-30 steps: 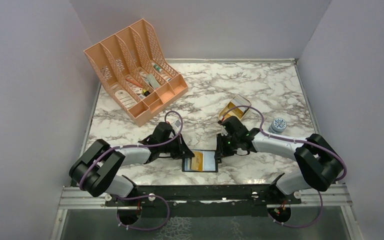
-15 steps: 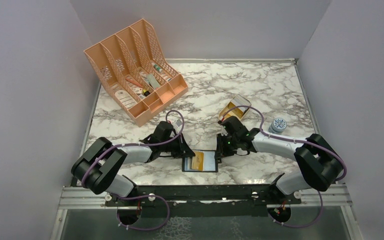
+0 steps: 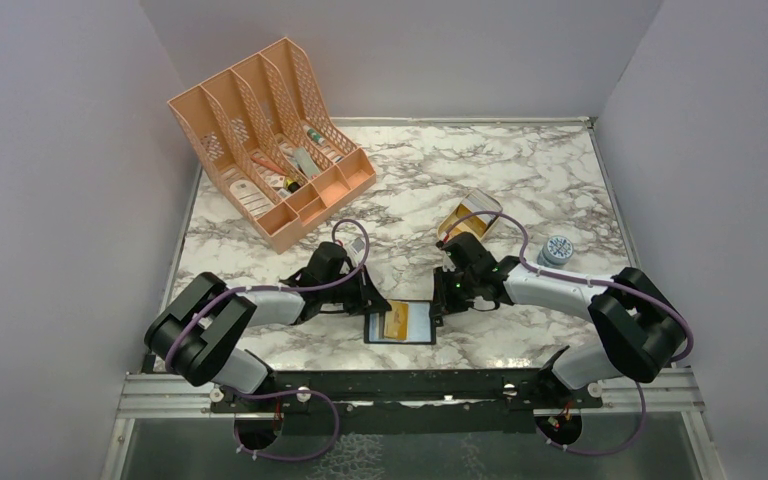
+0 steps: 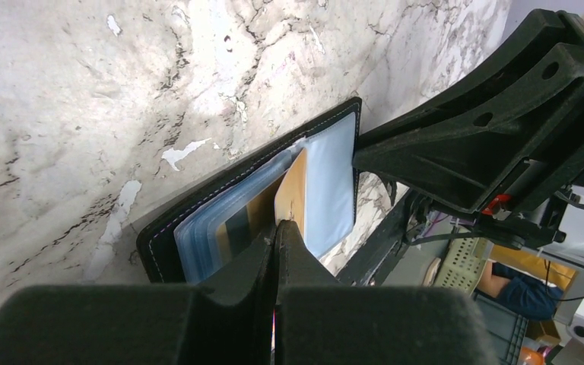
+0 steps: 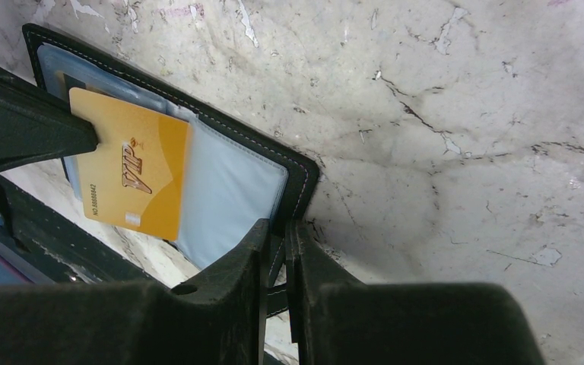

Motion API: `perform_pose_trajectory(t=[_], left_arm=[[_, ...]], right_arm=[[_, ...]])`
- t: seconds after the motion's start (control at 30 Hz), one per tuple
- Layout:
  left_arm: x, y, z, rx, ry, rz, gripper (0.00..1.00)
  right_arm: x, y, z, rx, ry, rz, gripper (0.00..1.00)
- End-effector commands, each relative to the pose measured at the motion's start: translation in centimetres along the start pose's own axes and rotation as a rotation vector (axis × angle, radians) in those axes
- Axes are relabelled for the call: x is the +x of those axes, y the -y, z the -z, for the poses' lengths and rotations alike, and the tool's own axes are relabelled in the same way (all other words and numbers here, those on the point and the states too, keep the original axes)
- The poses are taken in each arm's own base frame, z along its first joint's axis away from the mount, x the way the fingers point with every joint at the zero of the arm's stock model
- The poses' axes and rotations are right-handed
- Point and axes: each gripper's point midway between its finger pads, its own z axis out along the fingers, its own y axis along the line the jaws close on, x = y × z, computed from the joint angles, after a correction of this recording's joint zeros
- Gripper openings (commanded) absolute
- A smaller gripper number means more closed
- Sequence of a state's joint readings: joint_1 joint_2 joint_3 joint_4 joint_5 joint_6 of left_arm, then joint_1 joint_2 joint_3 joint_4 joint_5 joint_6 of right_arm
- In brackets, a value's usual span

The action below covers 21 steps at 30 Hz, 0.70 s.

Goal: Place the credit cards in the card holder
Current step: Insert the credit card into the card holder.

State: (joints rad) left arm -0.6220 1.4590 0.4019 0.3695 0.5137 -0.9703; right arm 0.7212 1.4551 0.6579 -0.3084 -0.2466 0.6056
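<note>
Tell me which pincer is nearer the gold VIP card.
Left. The left pincer is shut on an edge of the gold VIP card; the right pincer pinches the card holder at its opposite edge, clear of the card.

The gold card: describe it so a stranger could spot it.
At the near edge of the marble table, between the arms, lies an open black wallet. The gold card sticks out of its blue sleeves, pinched by the left end effector; unlike them, it's gold, lettered VIP.
</note>
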Motion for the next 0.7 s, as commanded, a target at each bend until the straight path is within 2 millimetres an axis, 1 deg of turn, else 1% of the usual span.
perform_pose_trajectory(t=[0.0,0.4,0.67], left_arm=[[-0.5,0.3,-0.3,0.006,0.019,-0.025,0.00],[-0.2,0.0,-0.5,0.002,0.052,-0.022,0.00],[0.1,-1.3,-0.7,-0.048,0.080,-0.022,0.00]], right_arm=[[0.6,0.6,-0.8,0.031,-0.003,-0.010,0.14],[0.6,0.7,-0.7,0.036,0.006,-0.032,0.13],[0.7,0.7,-0.7,0.032,0.011,-0.043,0.13]])
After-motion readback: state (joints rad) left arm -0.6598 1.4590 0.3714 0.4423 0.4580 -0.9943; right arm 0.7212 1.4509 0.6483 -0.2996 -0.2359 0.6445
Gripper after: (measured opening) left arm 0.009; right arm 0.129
